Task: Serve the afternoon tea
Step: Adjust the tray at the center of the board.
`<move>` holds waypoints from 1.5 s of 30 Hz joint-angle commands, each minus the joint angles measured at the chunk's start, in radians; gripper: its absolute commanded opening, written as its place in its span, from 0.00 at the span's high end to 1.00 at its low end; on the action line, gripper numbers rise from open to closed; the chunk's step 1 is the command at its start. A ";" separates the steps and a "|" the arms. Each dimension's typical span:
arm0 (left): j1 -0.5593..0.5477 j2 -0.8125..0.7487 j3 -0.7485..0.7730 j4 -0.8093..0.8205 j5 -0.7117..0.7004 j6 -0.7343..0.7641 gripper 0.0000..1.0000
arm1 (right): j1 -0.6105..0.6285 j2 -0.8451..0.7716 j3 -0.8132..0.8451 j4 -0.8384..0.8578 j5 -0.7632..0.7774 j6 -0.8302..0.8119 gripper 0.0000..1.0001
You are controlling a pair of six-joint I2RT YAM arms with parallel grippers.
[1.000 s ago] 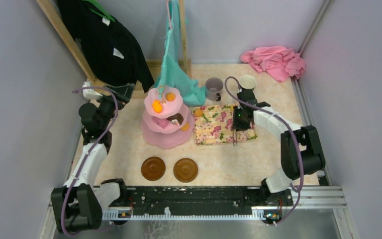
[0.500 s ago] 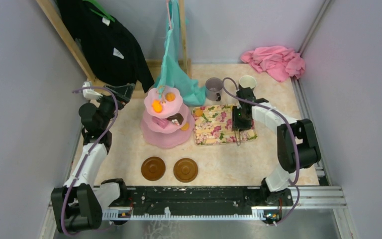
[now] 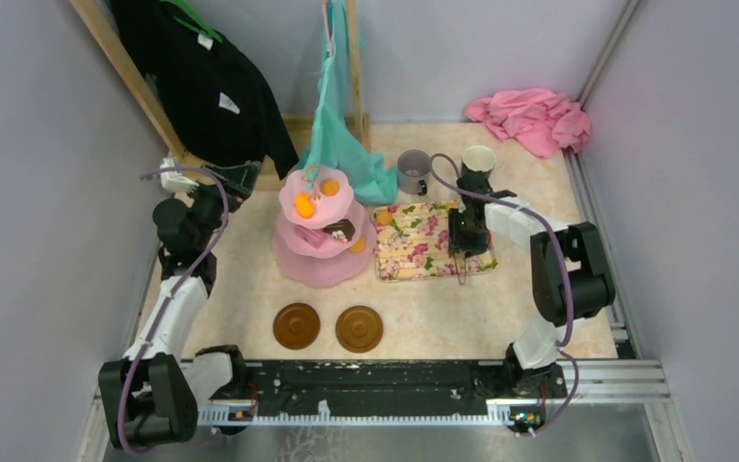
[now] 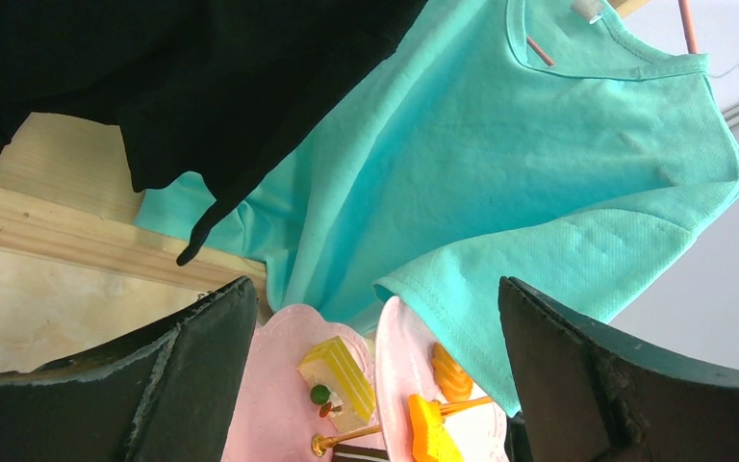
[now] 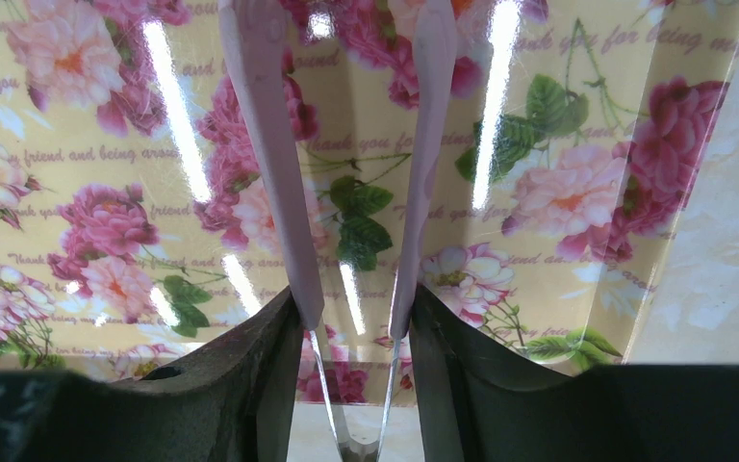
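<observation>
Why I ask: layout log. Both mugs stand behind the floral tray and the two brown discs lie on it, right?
No: the top view shows the two brown discs on the table, off the floral tray. Both mugs stand behind it.

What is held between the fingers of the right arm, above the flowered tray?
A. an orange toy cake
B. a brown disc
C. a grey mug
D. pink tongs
D: in the right wrist view the fingers press on both arms of the pink tongs, which reach out over the flowered tray.
</observation>
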 commanded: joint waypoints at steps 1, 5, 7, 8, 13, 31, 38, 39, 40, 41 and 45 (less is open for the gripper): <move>0.004 0.001 -0.001 0.042 0.016 -0.005 0.01 | -0.013 0.029 0.037 -0.002 0.025 -0.009 0.57; 0.007 0.005 -0.001 0.045 0.019 -0.009 0.01 | -0.014 0.052 0.056 -0.008 0.034 -0.010 0.56; 0.008 0.007 -0.002 0.047 0.020 -0.009 0.01 | -0.014 0.063 0.063 -0.009 0.039 -0.011 0.56; 0.009 0.008 -0.003 0.047 0.020 -0.010 0.01 | -0.014 0.068 0.068 -0.009 0.046 -0.011 0.56; 0.010 0.014 -0.003 0.050 0.020 -0.012 0.01 | -0.014 0.093 0.090 -0.015 0.051 -0.015 0.56; 0.015 0.022 -0.004 0.056 0.021 -0.016 0.01 | -0.014 0.161 0.155 -0.018 0.048 -0.035 0.54; 0.019 0.020 -0.005 0.055 0.022 -0.016 0.01 | -0.014 0.207 0.197 -0.031 0.033 -0.043 0.54; 0.020 0.020 -0.004 0.055 0.022 -0.018 0.01 | -0.014 0.212 0.196 -0.031 0.032 -0.042 0.54; 0.022 0.020 -0.004 0.055 0.023 -0.017 0.01 | -0.014 0.214 0.194 -0.032 0.034 -0.043 0.54; 0.021 0.020 -0.004 0.054 0.023 -0.016 0.01 | -0.014 0.216 0.192 -0.032 0.034 -0.043 0.55; 0.022 0.017 -0.006 0.055 0.022 -0.017 0.01 | -0.014 0.200 0.167 -0.020 0.024 -0.042 0.60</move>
